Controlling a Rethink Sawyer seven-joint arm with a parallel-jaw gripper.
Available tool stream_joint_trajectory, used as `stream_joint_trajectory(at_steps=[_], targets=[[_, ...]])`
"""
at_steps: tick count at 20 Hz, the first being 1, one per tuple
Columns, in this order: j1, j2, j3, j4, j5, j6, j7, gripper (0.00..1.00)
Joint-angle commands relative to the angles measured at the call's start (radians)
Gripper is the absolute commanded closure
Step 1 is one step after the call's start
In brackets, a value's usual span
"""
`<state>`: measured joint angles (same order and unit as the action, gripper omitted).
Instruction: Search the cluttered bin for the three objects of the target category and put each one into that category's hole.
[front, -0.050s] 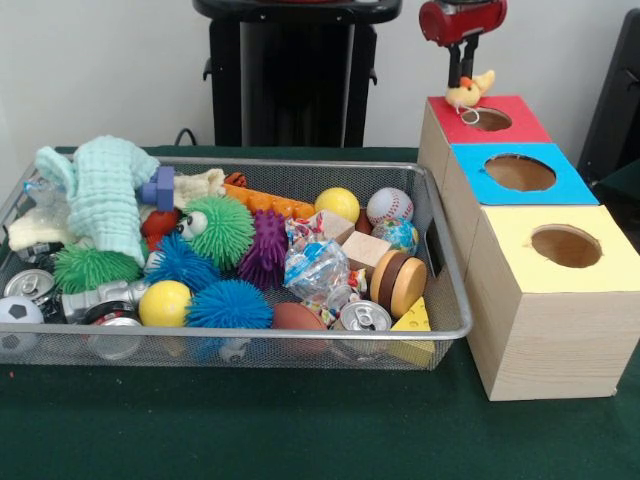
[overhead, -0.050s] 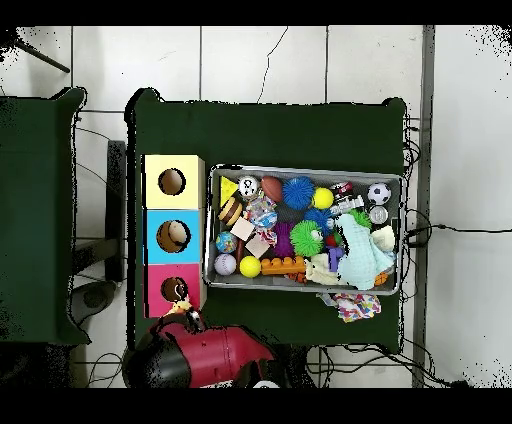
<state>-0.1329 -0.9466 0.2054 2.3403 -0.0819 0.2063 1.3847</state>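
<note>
Small yellow plush chick with orange beak (front, -0.050s: 468, 92): pinched at its top between the black fingers of the red gripper (front, -0.050s: 462, 72), hanging just above the round hole of the red-topped wooden box (front, -0.050s: 520, 120); a thin white string loop trailing onto the red surface. Same toy seen from overhead at the edge of that box (overhead, -0.050s: 181, 299), directly at the claw's tip (overhead, -0.050s: 186, 312).

Blue-topped wooden box (front, -0.050s: 555, 185): next in the row beyond the claw, round hole open.

Yellow-topped wooden box (front, -0.050s: 530, 270): farthest in the row from the claw, round hole open.

Silver wire-mesh bin (front, -0.050s: 250, 345): beside the box row, well apart from the claw. Contents: mint-green knitted cloth (front, -0.050s: 105, 195); green (front, -0.050s: 218, 230), blue (front, -0.050s: 228, 303) and purple (front, -0.050s: 266, 248) spiky rubber balls; two smooth yellow balls (front, -0.050s: 338, 203); white baseball with red stitching (front, -0.050s: 389, 205); small globe ball (front, -0.050s: 397, 234); orange plastic brick strip (front, -0.050s: 270, 203); yellow foam cheese wedge (front, -0.050s: 412, 320); plain wooden cube (front, -0.050s: 364, 249); silver drink cans (front, -0.050s: 364, 318); black-and-white miniature football (front, -0.050s: 18, 312); crinkled clear wrapper (front, -0.050s: 316, 268).

No legible brand, label or lettering on any item.

Dark green cloth-covered table (front, -0.050s: 300, 420): beneath everything.
</note>
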Motion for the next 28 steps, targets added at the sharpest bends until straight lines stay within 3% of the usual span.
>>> stream_joint_trajectory(at_steps=[1,11,19,24,28], targets=[[-0.01,0.016,0.064,-0.144,0.128,0.042,0.236,1.0],[-0.01,-0.069,0.043,-0.203,0.198,0.232,0.19,1.0],[-0.019,0.002,0.043,-0.231,0.181,0.164,0.161,1.0],[-0.056,0.088,0.045,-0.264,0.137,0.099,0.119,1.0],[-0.088,0.121,0.047,-0.242,0.096,0.046,0.098,1.0]])
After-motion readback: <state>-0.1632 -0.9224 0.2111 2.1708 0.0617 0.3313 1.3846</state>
